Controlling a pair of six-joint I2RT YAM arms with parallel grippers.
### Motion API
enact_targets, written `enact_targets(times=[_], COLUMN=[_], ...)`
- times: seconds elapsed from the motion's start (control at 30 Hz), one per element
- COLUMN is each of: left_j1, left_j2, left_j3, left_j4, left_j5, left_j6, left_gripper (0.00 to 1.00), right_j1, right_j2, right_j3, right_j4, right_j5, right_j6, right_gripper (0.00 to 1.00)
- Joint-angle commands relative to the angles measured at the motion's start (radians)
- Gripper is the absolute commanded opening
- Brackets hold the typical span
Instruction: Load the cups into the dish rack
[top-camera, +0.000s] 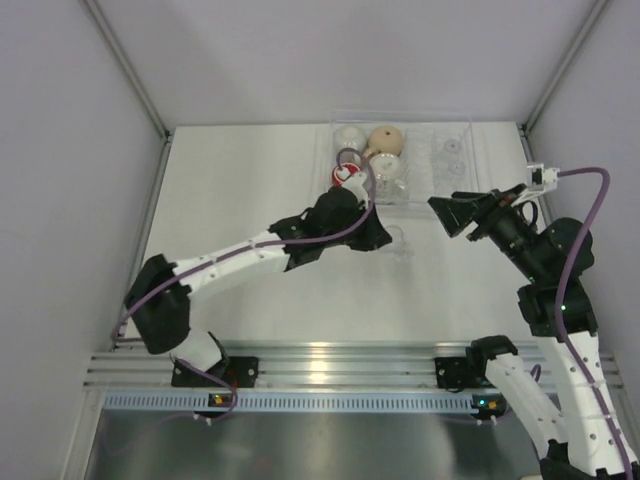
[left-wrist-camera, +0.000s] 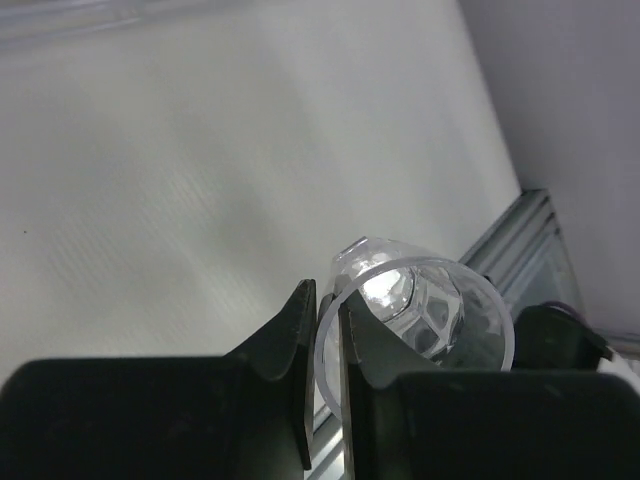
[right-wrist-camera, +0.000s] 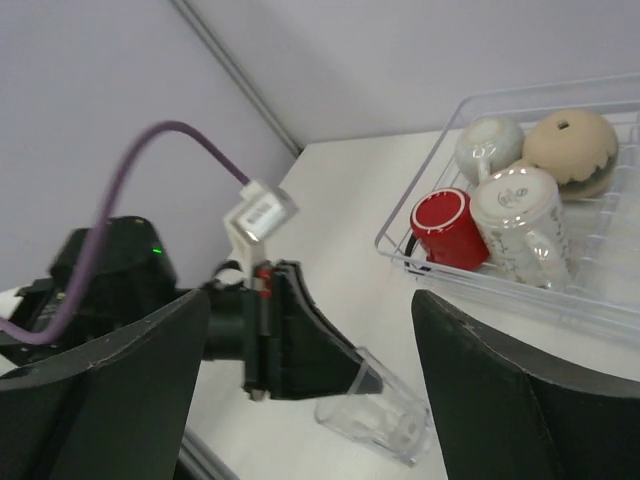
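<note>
The left hand (left-wrist-camera: 325, 300) pinches the rim of a clear glass (left-wrist-camera: 430, 310), tipped over the desk (left-wrist-camera: 200, 200). The right hand (top-camera: 440, 218) is wide open beside the dish rack (top-camera: 470, 125).

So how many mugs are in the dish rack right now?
4, clustered at the left end of the dish rack: red mug and patterned white mug in the near row, grey-white mug and tan mug behind. Others may be hidden.

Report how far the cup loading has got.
Done: the red mug, tan mug and white mugs sit in the dish rack. In hand: the left gripper pinches the rim of a clear glass, outside the rack. Left: that glass goes in. The right gripper is open and empty.
</note>
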Motion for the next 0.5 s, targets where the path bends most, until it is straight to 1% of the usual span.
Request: enact_targets(times=[0.0, 0.03, 0.07, 0.1, 0.13, 0.17, 0.2, 0.27, 0.33, 0.4, 0.47], left_j1=[0.024, 0.036, 0.068, 0.087, 0.110, 0.160, 0.185, 0.248, 0.278, 0.283, 0.291], left_j2=[-0.220, -0.261, -0.313, -0.400, -0.448, -0.490, -0.564, -0.619, -0.672, -0.699, -0.719], left_j3=[-0.107, -0.140, -0.210, -0.248, -0.285, -0.354, -0.383, -0.434, -0.447, -0.468, -0.505], left_j4=[0.192, 0.217, 0.288, 0.325, 0.371, 0.451, 0.496, 0.537, 0.565, 0.626, 0.703], left_j5=[0.062, 0.079, 0.120, 0.148, 0.171, 0.223, 0.249, 0.292, 0.332, 0.363, 0.380], left_j6=[-0.040, -0.063, -0.081, -0.101, -0.147, -0.167, -0.186, -0.215, -0.212, -0.219, -0.264], left_gripper=[0.00, 0.00, 0.00, 0.00, 0.00, 0.00, 0.00, 0.00, 0.00, 0.00, 0.00], right_j1=[0.013, 0.016, 0.019, 0.024, 0.037, 0.045, 0.064, 0.084, 0.116, 0.143, 0.197], right_j2=[0.042, 0.062, 0.071, 0.078, 0.093, 0.102, 0.119, 0.140, 0.174, 0.203, 0.245], right_j3=[-0.008, -0.011, -0.016, -0.020, -0.030, -0.034, -0.037, -0.043, -0.050, -0.047, -0.022], right_j4=[0.170, 0.178, 0.190, 0.214, 0.218, 0.243, 0.247, 0.247, 0.268, 0.294, 0.316], right_j5=[-0.133, -0.137, -0.142, -0.147, -0.156, -0.160, -0.161, -0.161, -0.161, -0.164, -0.156], right_j6=[0.079, 0.090, 0.095, 0.099, 0.104, 0.103, 0.086, 0.073, 0.067, 0.067, 0.055], right_gripper=[0.83, 0.85, 0.89, 0.91, 0.94, 0.99, 0.99, 0.99, 0.99, 0.99, 0.99])
